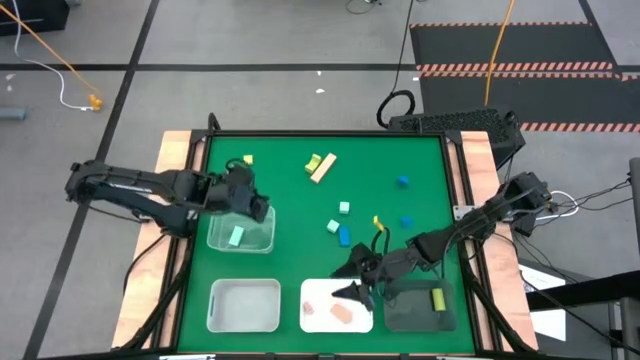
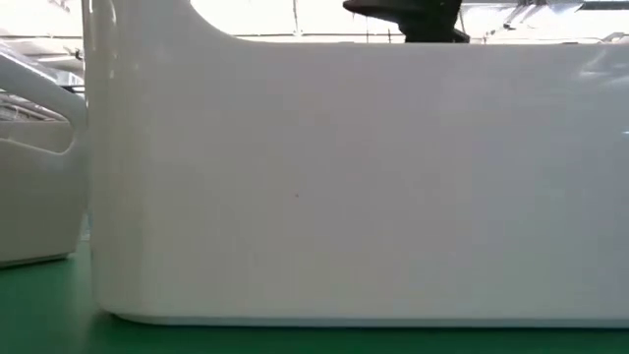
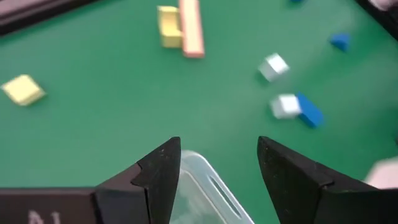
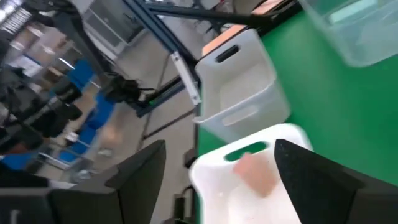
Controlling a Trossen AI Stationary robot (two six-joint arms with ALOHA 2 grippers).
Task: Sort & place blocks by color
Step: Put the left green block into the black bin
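Loose blocks lie on the green table: a yellow-green one (image 1: 247, 159), a yellow-green one against a tan bar (image 1: 322, 167), two blue ones (image 1: 402, 181) (image 1: 407, 221), a mint one (image 1: 344, 207), and a mint and blue pair (image 1: 340, 232). My left gripper (image 1: 258, 207) (image 3: 217, 165) hangs open over the far corner of the clear tray (image 1: 262, 243), which holds a mint block (image 1: 237, 236). My right gripper (image 1: 352, 282) (image 4: 217, 171) stands open above the white tray (image 1: 312, 318), where tan blocks (image 1: 338, 312) (image 4: 256, 173) lie. The dark tray (image 1: 405, 315) holds a yellow-green block (image 1: 437, 298).
A frosted tray (image 1: 243, 305) (image 4: 242, 87) stands at the near left, beside the white tray. A small yellow part sits on my right arm's cable. In the low view a white tray wall (image 2: 344, 187) fills the picture. Raised black rails (image 1: 180, 150) edge the table.
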